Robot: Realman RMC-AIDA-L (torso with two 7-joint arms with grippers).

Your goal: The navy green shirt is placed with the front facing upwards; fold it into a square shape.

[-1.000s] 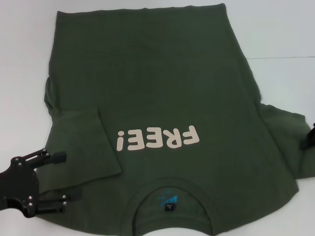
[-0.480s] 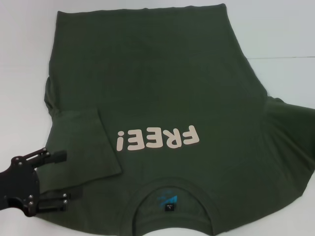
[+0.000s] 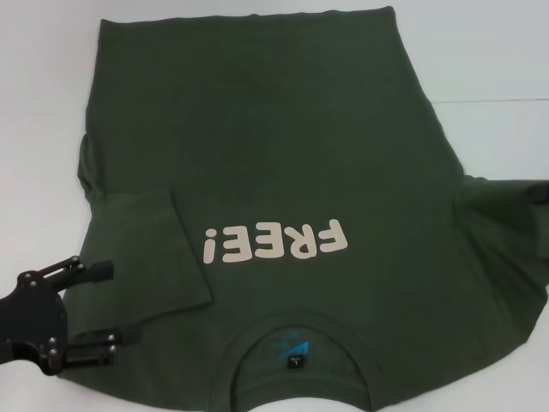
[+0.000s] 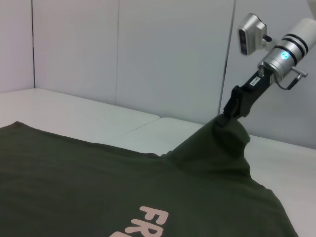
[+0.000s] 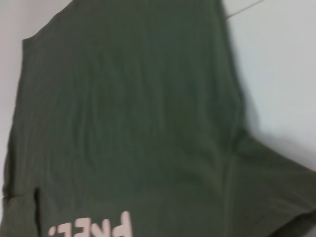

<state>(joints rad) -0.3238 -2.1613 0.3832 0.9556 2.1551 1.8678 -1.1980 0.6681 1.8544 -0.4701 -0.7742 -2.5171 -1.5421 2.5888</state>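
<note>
Right gripper (image 4: 236, 107): black, jaws closed on the right sleeve, holding it lifted off the table. Left gripper (image 3: 96, 313): black, 2 fingers spread apart, empty, over the folded-in left sleeve. Dark olive-green cotton T-shirt (image 3: 274, 163): spread front-up on white table (image 3: 489, 60). Pale pink "FREE!" lettering (image 3: 276, 241): on the chest.

Shirt (image 3: 283, 154) collar cut off at frame bottom, right tool (image 4: 236, 106) tips buried in sleeve
</note>
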